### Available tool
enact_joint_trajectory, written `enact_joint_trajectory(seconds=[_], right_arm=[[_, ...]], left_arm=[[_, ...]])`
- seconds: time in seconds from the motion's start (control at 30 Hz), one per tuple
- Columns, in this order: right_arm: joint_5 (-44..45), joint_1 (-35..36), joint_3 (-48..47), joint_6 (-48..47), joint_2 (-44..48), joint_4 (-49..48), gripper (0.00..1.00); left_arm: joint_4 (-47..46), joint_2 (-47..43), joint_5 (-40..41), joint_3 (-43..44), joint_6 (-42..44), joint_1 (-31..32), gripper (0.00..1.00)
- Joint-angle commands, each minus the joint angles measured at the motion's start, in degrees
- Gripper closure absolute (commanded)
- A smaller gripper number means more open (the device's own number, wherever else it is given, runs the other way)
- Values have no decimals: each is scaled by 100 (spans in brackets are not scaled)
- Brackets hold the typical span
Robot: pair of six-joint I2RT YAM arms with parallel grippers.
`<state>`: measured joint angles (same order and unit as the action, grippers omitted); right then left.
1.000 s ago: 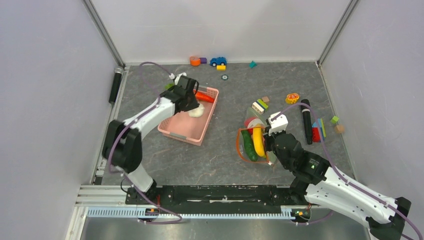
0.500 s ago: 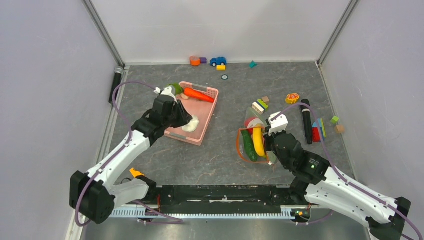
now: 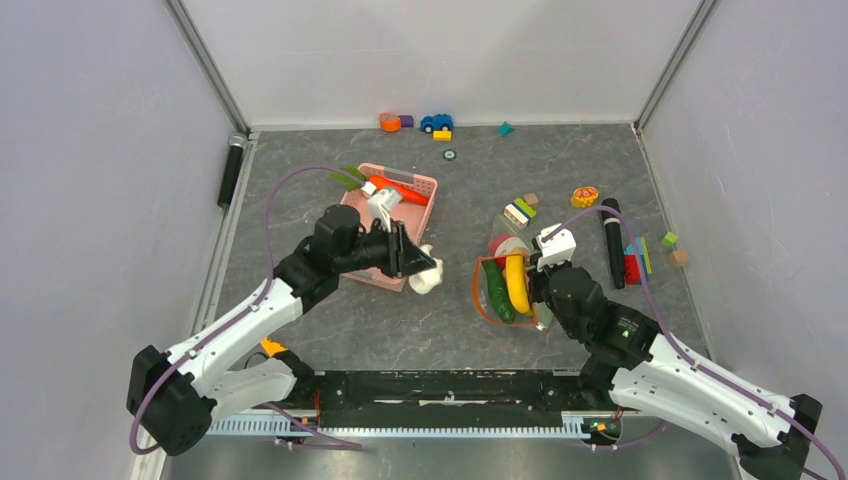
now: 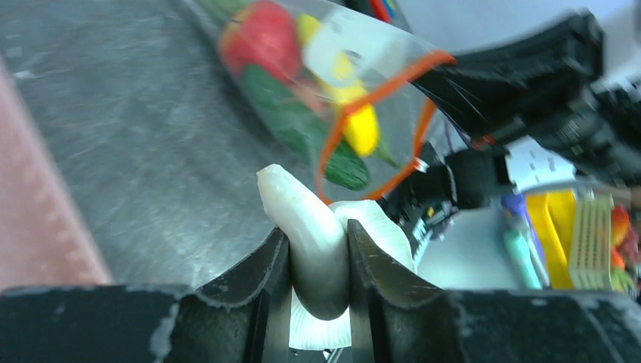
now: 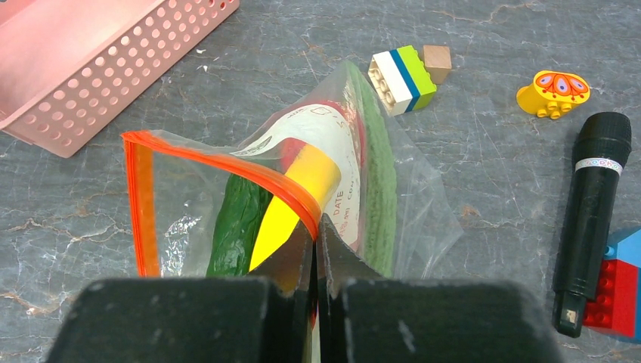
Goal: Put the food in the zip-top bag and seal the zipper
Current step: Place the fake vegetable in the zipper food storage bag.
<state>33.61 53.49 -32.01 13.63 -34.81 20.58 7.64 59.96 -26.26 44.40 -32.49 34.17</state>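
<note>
From overhead I see my left gripper (image 3: 418,262) off the basket's (image 3: 352,262) near right corner, jaws clamped on the white mushroom (image 3: 426,279), which hangs over the grey worktop (image 3: 400,325) between basket and bag (image 3: 510,280). The carrot (image 3: 398,189) lies in the basket's far end. Right of the basket, the bag lies with its orange-red zipper (image 3: 476,290) gaping towards the basket; a cucumber (image 3: 496,290), banana (image 3: 516,283) and something red are inside. My right gripper (image 3: 540,290) sits at the bag's near right edge.

Through the left wrist camera, both fingers (image 4: 261,291) press the mushroom's (image 4: 314,242) stem, cap below. Beyond it the bag's (image 4: 355,53) mouth stands open, the tomato (image 4: 264,41), cucumber (image 4: 302,128) and banana (image 4: 355,125) showing inside.

Through the right wrist camera, my jaws are together, pinching the zipper (image 5: 291,189) at the mouth's upper lip and holding it raised off the worktop. The cucumber (image 5: 238,223) and banana (image 5: 291,200) lie under it. Blocks (image 5: 404,72) and a black microphone (image 5: 593,212) lie right of the bag (image 5: 408,204).
</note>
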Motion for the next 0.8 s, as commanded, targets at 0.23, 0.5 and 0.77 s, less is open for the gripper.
enact_joint_trajectory(seconds=[0.23, 0.5, 0.77], right_arm=[[18, -14, -42, -2, 86, -292, 99], [-256, -15, -134, 55, 301, -306, 99], [-549, -15, -304, 202, 362, -214, 98]], left_arm=[[-1518, 476, -283, 211, 609, 1592, 68], [-1471, 1800, 126, 1060, 375, 1871, 74], [-1184, 2559, 388, 1759, 450, 2093, 74]])
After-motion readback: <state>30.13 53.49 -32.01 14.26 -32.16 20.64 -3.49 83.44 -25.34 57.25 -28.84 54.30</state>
